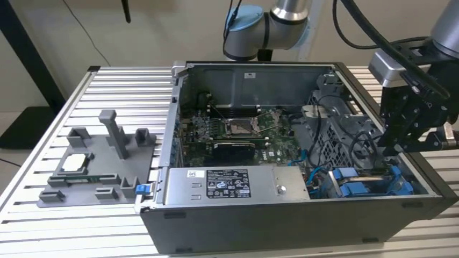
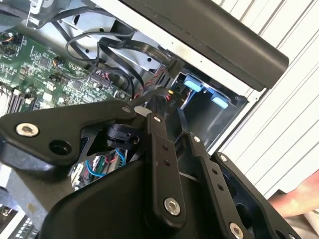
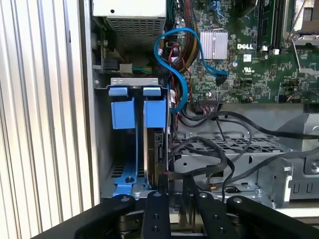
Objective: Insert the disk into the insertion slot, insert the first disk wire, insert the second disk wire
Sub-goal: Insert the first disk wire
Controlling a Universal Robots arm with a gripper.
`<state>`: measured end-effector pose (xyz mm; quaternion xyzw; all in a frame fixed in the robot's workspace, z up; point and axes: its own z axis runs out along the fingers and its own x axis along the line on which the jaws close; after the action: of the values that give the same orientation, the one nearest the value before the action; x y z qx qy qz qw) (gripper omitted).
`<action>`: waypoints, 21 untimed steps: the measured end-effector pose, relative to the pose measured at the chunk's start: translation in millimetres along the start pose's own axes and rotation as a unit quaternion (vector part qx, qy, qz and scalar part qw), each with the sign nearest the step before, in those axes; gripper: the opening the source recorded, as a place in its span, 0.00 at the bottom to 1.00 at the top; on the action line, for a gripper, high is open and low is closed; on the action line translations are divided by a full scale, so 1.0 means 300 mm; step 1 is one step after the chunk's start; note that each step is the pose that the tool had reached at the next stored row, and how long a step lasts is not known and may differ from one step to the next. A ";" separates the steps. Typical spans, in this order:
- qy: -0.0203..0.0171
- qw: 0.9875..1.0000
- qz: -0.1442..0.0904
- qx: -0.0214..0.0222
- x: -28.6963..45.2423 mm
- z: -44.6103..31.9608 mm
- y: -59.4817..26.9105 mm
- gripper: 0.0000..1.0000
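The disk stands on edge in the insertion slot of the grey drive cage, under blue tabs. A second blue tab sits in the bay beside it. In the exterior view the cage with its blue carriers is at the front right corner of the open computer case. My gripper hangs just above it. In both wrist views the fingers stand narrow, shut on a black disk wire plug at the disk's edge. My gripper is right by the disk, and its tips reach into the cage.
The grey power-supply box lies along the case front, with the motherboard behind it. A blue cable and black wires loop near the cage. A grey fixture sits on the slatted table. A hand shows beside the case.
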<state>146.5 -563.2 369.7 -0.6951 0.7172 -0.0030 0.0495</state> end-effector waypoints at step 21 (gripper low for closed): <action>-0.015 1.000 0.003 -0.026 -0.006 0.008 -0.102 1.00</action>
<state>177.3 -562.2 369.7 -0.6940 0.7183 0.0265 0.0418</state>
